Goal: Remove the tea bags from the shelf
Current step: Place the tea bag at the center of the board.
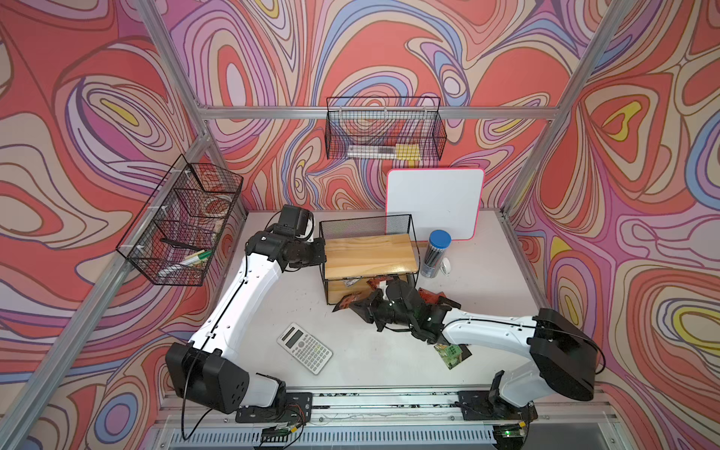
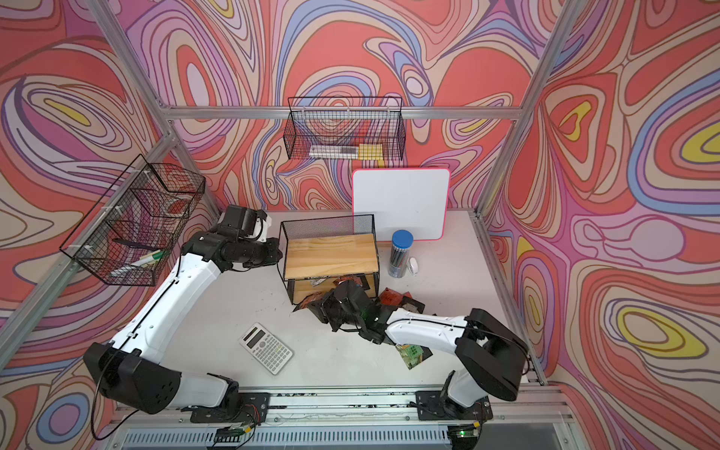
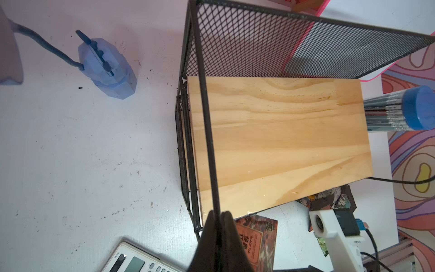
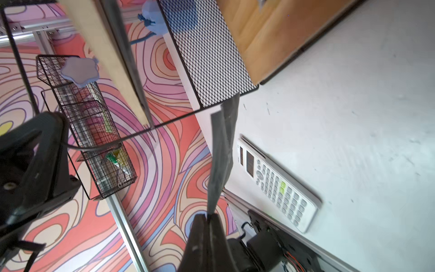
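Observation:
The shelf (image 1: 368, 255) (image 2: 331, 257) stands mid-table, its top board bare. My left gripper (image 3: 217, 215) (image 1: 321, 249) is shut on the black wire of its upper left frame. Low in front of the shelf, my right gripper (image 4: 208, 214) (image 1: 360, 307) is shut on a tea bag (image 4: 221, 153) (image 1: 345, 302), seen edge-on in the right wrist view and hanging near the shelf's front left corner. A few tea bags (image 1: 352, 282) lie on the lower board. More lie on the table: red ones (image 1: 430, 298), a green one (image 1: 452, 352), and a red-labelled one (image 3: 256, 237).
A calculator (image 1: 304, 348) lies front of centre. Right of the shelf stand a blue-lidded tube of pencils (image 1: 436, 253) and a small white object (image 1: 446, 267), and a whiteboard (image 1: 434, 202) leans on the back wall. Wire baskets hang on the left wall (image 1: 179, 226) and back wall (image 1: 383, 132).

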